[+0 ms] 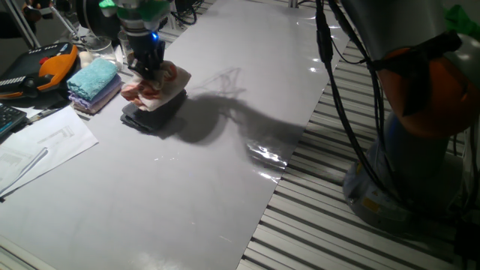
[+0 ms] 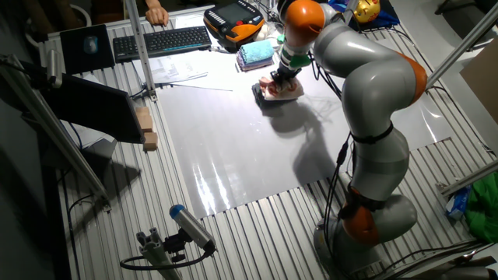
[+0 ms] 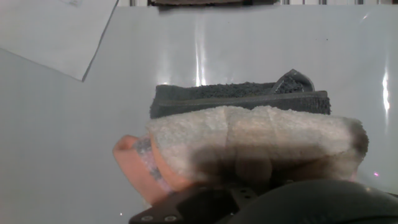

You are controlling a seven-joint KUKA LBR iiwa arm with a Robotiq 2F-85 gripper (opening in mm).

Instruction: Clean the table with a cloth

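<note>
Arm [image 2: 366, 85] rises from its base beside the table [image 1: 187, 195], bends at the elbow and reaches across to the far end, with the wrist pointing straight down. Gripper [image 1: 150, 69] holds the pink and peach cloth [image 1: 161, 88] up off the table; the fingertips are buried in the fabric, clamped on it. The cloth hangs bunched above a folded dark grey cloth [image 1: 150, 116], which rests flat on the table near the far end. In the hand view the pale cloth [image 3: 255, 146] fills the foreground with the dark grey cloth [image 3: 239, 99] just behind it. No legible writing or brand marks are visible. Count: one pink cloth, one dark grey cloth, one folded teal towel [image 1: 94, 77] on a pale stack just beside them, one sheet of paper [image 1: 45, 146] on the table, one keyboard [image 2: 162, 40] beyond the table edge.
</note>
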